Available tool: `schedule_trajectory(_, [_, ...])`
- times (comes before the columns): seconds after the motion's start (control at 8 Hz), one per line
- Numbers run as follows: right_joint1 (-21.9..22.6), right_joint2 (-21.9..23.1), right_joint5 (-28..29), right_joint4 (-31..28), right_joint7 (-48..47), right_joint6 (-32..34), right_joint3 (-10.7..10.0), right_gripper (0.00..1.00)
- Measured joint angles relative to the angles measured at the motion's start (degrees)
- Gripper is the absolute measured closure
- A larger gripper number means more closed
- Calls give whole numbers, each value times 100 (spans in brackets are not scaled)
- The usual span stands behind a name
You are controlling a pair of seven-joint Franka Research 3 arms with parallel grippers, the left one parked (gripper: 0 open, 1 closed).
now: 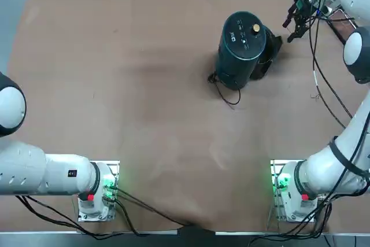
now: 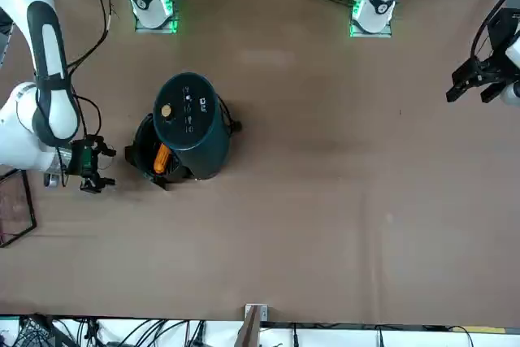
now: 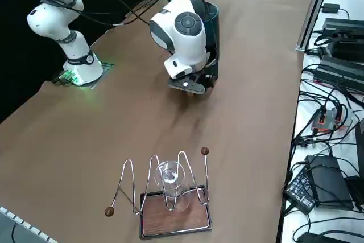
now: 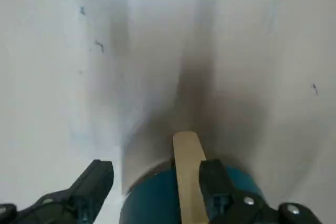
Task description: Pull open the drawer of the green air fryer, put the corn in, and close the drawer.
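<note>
Brown table (image 1: 144, 85): corn (image 2: 162, 158) inside open drawer (image 2: 146, 152) (right gripper (image 2: 91, 170) spread, beside).

The top view looks straight down on the worktop (image 1: 144, 102) from the robot's side; the front view faces it from across. Both share the green air fryer (image 1: 241, 49). The right side view looks down diagonally; the wrist view sits close above.

You had a brown table (image 1: 115, 85) under everything. Near its edge stood a wire rack (image 3: 170, 197) on a wooden base, holding 1 clear glass (image 3: 169, 181). Cables and black boxes (image 3: 335, 55) lay beyond the table's side.
</note>
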State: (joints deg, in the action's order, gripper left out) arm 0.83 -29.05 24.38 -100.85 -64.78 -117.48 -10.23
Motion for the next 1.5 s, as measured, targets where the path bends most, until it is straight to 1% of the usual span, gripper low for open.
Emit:
schedule_trajectory(0.62, [223,2,48,-285,-17,-5,45,0])
schedule_trajectory(1.25, [275,99,49,-621,246,-49,46,0])
schedule_trajectory(1.38, [276,170,49,-698,282,-68,46,2])
schedule_trajectory(1.5, [276,219,49,-737,284,-80,46,7])
